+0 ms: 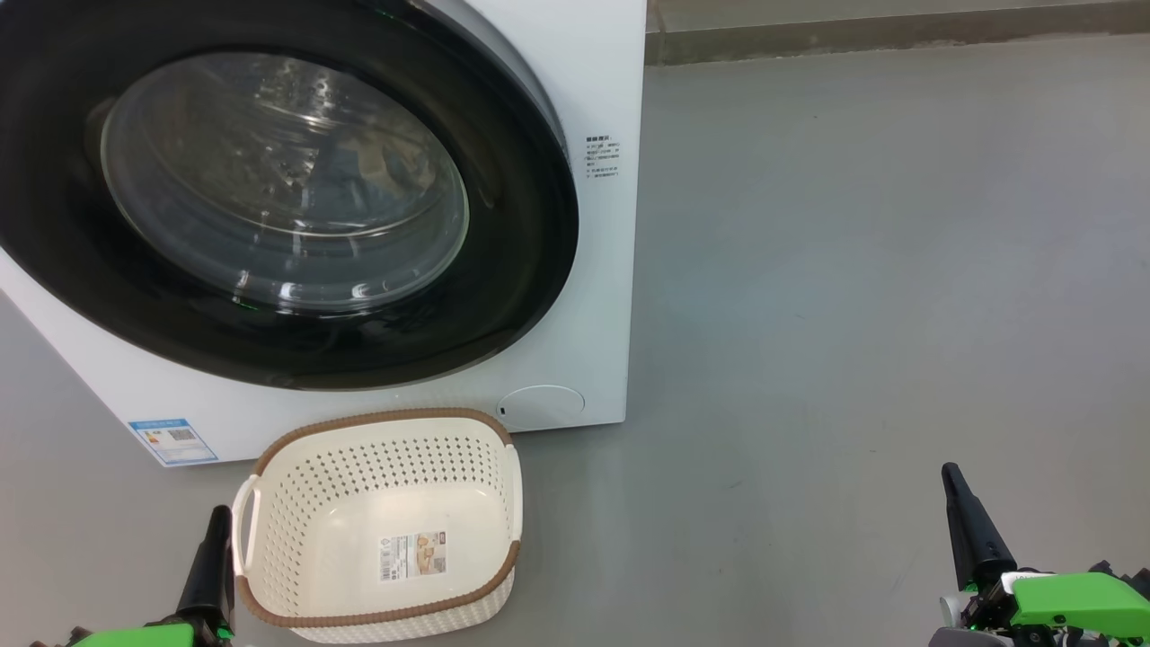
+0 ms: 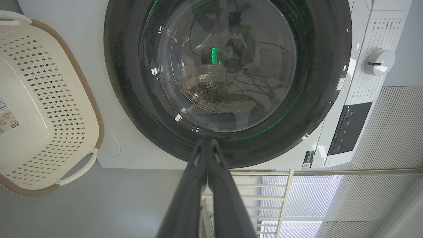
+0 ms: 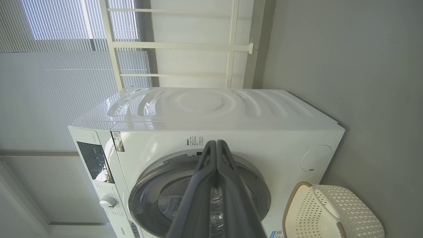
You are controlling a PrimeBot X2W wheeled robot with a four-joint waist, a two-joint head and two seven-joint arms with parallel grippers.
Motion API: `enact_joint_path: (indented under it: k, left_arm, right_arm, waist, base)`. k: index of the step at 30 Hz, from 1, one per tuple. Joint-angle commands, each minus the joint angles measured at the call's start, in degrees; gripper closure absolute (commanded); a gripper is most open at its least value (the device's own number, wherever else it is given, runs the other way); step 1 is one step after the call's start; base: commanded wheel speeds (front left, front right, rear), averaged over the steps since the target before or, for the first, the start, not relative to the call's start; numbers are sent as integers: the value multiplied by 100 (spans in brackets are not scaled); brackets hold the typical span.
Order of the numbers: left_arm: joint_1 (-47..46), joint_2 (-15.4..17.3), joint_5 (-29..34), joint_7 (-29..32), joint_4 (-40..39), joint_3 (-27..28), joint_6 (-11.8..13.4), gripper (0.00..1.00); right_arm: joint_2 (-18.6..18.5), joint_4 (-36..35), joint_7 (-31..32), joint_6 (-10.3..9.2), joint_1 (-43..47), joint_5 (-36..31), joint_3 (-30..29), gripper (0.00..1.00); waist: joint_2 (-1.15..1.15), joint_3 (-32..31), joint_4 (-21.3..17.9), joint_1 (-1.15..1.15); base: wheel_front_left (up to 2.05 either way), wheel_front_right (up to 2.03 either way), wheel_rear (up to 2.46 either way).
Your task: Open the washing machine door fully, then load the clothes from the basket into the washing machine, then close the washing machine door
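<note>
White perforated plastic forms the basket (image 1: 359, 476), which stands on the grey floor (image 1: 853, 270) just in front of the washing machine (image 1: 606, 225), below the door (image 1: 503, 296); the door lies shut, flush against the machine front. The left gripper (image 1: 218, 517) sits just beside the basket's left handle, fingers pressed together and holding nothing. The right gripper (image 1: 950, 474) sits well apart to the right above the floor, fingers likewise together and holding nothing.
</note>
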Motion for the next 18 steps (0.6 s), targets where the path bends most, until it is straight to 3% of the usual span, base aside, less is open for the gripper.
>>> enact_joint_path:
  k: [1,18]
  left_arm:
    - [-229,91,-18,21,-86,183,-60,100]
    - [-229,91,-19,20,-86,182,-60,100]
  right_arm:
    - [-18,-140,44,-8,-223,32,133,100]
    - [-18,-140,43,-8,-223,32,133,100]
  waist:
    - [0,0,0,0]
    - [0,0,0,0]
  base:
    - [0,0,0]
    - [0,0,0]
